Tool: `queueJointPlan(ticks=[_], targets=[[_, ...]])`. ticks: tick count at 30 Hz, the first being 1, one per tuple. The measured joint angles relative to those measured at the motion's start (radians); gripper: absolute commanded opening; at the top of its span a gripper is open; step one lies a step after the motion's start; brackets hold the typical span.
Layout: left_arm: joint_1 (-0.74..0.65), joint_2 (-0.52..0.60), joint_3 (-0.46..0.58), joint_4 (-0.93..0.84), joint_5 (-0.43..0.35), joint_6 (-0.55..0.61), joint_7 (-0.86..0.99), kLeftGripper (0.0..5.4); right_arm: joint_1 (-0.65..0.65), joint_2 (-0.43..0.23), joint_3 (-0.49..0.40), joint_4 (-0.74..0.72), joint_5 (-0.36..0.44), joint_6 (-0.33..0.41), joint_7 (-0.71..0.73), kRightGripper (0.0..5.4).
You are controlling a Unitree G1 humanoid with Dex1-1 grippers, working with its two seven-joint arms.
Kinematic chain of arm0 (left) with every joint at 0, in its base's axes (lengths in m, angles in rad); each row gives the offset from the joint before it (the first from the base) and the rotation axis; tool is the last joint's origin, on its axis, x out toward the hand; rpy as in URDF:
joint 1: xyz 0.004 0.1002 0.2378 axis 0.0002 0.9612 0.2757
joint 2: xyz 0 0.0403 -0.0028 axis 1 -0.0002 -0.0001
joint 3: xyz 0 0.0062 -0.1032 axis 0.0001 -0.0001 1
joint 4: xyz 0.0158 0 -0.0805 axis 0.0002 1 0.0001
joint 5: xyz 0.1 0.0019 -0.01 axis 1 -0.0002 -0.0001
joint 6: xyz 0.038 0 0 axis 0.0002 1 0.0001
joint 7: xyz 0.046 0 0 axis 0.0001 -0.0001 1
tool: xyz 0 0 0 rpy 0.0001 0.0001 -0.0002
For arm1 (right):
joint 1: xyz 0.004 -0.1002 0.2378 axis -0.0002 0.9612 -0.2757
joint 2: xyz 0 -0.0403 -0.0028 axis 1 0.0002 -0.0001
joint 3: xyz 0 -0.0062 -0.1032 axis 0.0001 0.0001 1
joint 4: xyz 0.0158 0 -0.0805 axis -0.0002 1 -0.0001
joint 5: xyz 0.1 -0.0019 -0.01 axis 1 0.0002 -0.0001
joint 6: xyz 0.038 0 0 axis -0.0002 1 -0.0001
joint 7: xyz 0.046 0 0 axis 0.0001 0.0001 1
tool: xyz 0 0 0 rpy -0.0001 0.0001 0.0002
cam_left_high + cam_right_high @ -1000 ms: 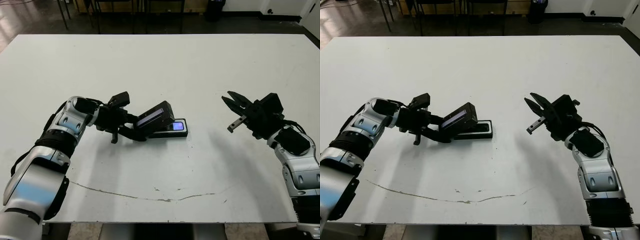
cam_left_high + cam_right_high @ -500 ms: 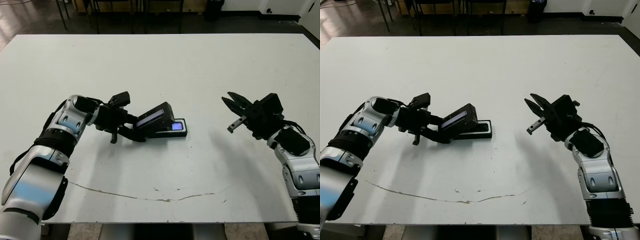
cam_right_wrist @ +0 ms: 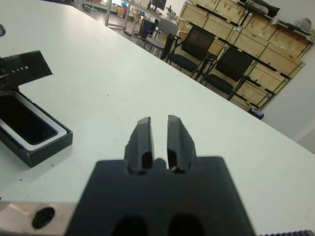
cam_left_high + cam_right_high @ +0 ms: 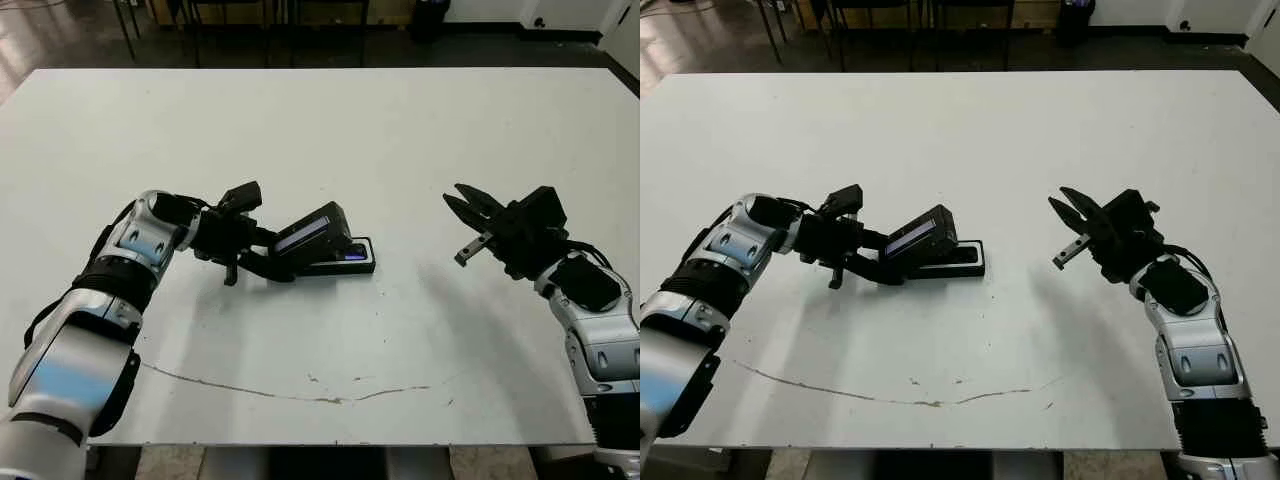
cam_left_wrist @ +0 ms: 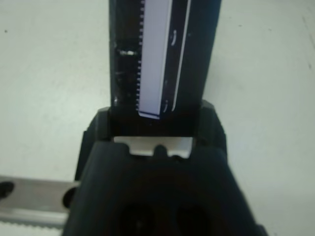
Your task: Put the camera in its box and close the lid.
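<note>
Left eye view puts the left gripper (image 4: 262,262) on the left half of the white table (image 4: 330,130), its two black fingers clamped on one end of the lid (image 4: 310,232). The lid is tilted, its held end low and its far end raised, hanging over the left part of the box (image 4: 345,262). A pale strip runs along its upper face. The box rests flat on the table just beyond the gripper, and the camera (image 4: 352,254) lies inside it, a small bluish glow showing at the uncovered right end.

The left wrist view adds the grip up close: the lid (image 5: 162,59) sits squeezed between both fingers, pale strip facing the lens, while the box underneath is hidden there.

Further right, well apart from the box, the right gripper (image 4: 467,226) hovers above bare table with nothing in it. From the head views its fingers look spread, yet the right wrist view shows the fingertips (image 3: 143,132) only a narrow gap apart. That same view shows what the head views do not: the box's white lining (image 3: 47,138) framing the dark camera (image 3: 22,120), and a corner of the lid (image 3: 24,66) overhanging it.
</note>
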Motion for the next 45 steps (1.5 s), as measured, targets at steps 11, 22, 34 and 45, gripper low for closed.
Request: queueJointPlan(ticks=[11,22,34,45], targets=[[-0.074,-0.030,-0.057,0.039,0.042,0.017,-0.063,1.11,0.000,0.001,0.000,-0.004,0.000,0.018,-0.011,0.00],[-0.102,-0.052,-0.072,0.036,0.063,0.069,-0.074,1.10,0.000,0.006,0.000,0.002,0.000,0.010,-0.016,0.00],[-0.120,-0.093,-0.083,0.088,0.086,0.045,-0.044,1.10,0.017,0.006,-0.001,-0.039,0.000,0.031,-0.034,0.00],[-0.152,-0.132,-0.120,0.103,0.143,0.059,-0.029,1.10,0.025,0.008,0.001,-0.074,-0.001,0.048,-0.046,0.00]])
